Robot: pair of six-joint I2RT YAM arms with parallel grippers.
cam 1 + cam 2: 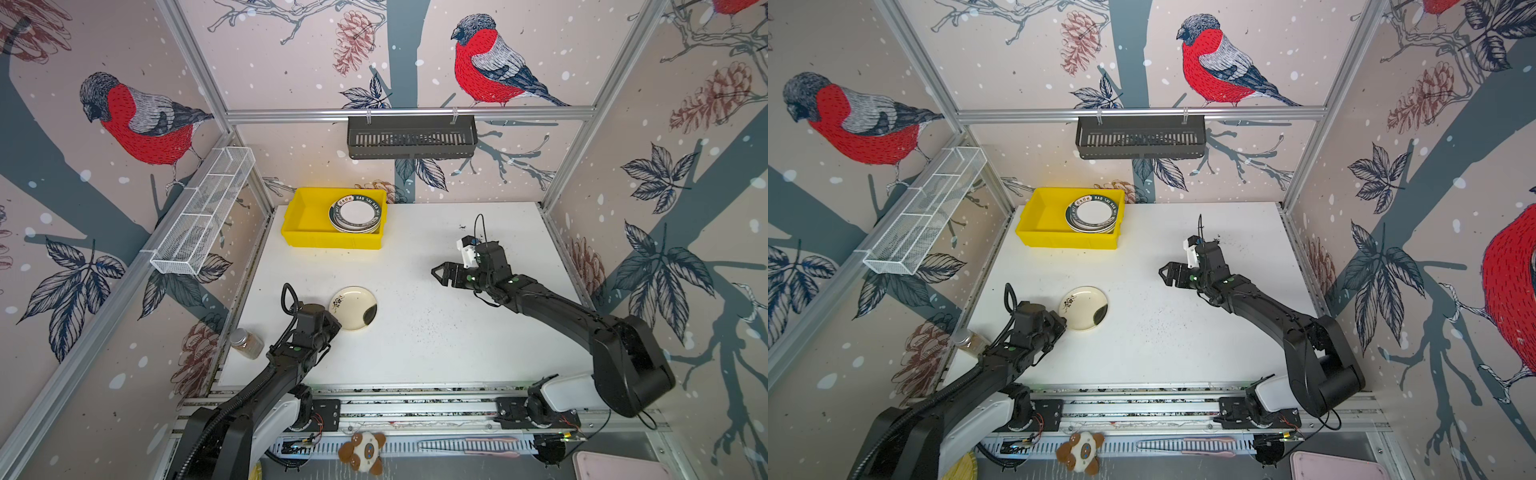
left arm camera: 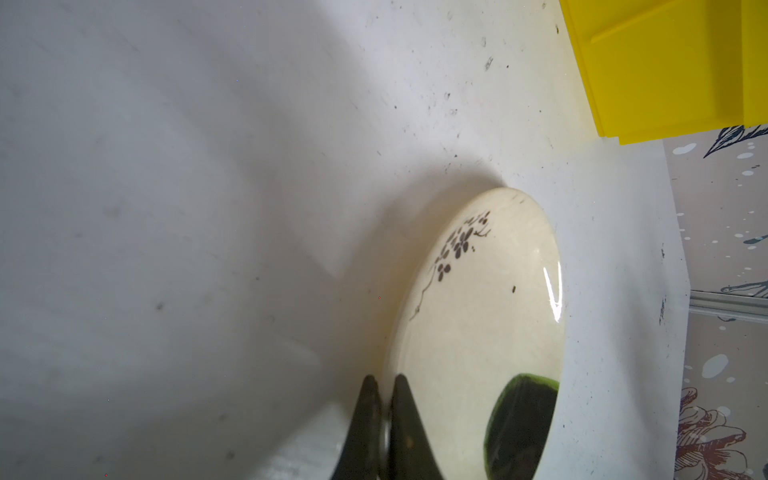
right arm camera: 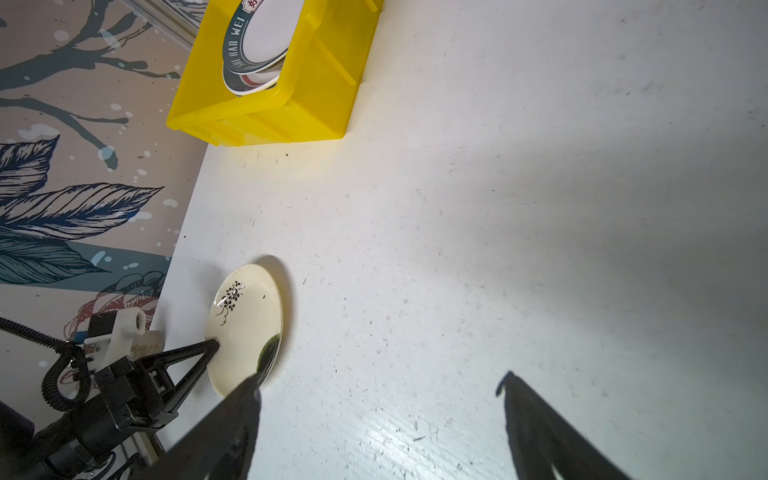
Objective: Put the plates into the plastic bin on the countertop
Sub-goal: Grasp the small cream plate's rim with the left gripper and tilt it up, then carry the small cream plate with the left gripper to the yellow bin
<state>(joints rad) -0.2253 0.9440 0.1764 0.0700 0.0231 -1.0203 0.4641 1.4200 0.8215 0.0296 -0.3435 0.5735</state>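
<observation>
Across the enclosure floor: white countertop (image 1: 436, 332), flat, matte, dark-specked, rail-framed.

Far left corner of it: plastic bin (image 1: 328, 242), bright yellow, rectangular, low-walled, open side up. Its long axis runs along the back wall.

Walls: black slotted basket (image 1: 411, 137) hangs on the back rail and a white wire-mesh basket (image 1: 208, 212) on the left. Both are off the surface.

Bin's right half: stacked plates (image 1: 357, 212), face up, glossy white with dark lettered rims.

Near left of the countertop: one cream plate (image 1: 351, 307), round, glazed, face up. In both top views a floral sprig sits on its left and a dark green patch on its right.

Left gripper (image 2: 384, 382) pinches the plate's near rim, fingers almost together.

Right gripper (image 1: 439, 275) hangs mid-right, spread wide and holding nothing, well apart from the plate.

Capped jar (image 1: 246, 343) stands at the left edge, beside the left arm.
</observation>
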